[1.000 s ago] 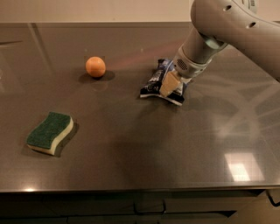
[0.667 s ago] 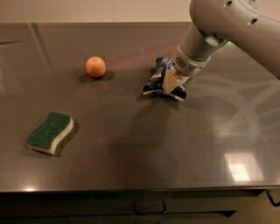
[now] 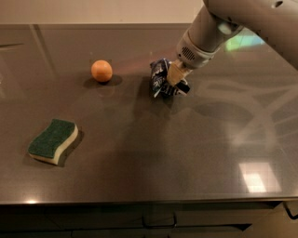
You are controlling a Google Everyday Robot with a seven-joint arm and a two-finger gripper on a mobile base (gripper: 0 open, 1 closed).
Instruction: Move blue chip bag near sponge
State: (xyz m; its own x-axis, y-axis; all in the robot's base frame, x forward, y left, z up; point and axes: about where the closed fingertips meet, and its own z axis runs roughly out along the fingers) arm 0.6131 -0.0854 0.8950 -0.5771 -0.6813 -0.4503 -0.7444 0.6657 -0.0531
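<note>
Hand (image 3: 173, 80) grasping the crumpled blue chip bag (image 3: 158, 77) just above the worktop (image 3: 186, 158); sponge (image 3: 53, 141) well apart, so the carry toward it is not yet done.

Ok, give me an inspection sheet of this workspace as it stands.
Surface: dark glossy countertop, glare patches at right.
Job's things: blue chip bag crumpled, back centre; sponge front left, green side up, well apart from the bag.
Clutter: orange ball, left of the bag.
Grippers: claw holding the bag up by its right side.
Cables: nothing seen.
Surroundings: pale wall behind; cabinet fronts below.
</note>
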